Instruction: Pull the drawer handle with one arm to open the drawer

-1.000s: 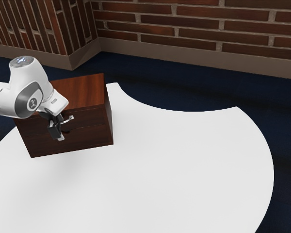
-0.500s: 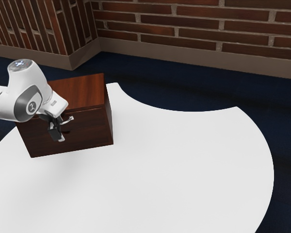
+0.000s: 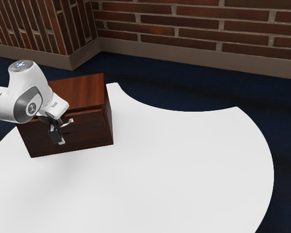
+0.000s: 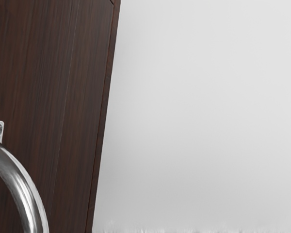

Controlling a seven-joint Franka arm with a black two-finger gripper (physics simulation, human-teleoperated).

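Gripper (image 3: 58, 132), mid-left of exterior view, sits right at handle (image 3: 67, 121) on drawer (image 3: 86, 125) front, prob. positioned to pull it outward; can't tell if clamped.

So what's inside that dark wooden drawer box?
The dark brown wooden drawer box shows only its outer faces and a curved silver metal handle. Whatever is inside is covered by the wood.

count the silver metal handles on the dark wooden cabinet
1: a curved silver metal handle on the front face of the dark wooden cabinet, at the black gripper; the white arm may hide another.
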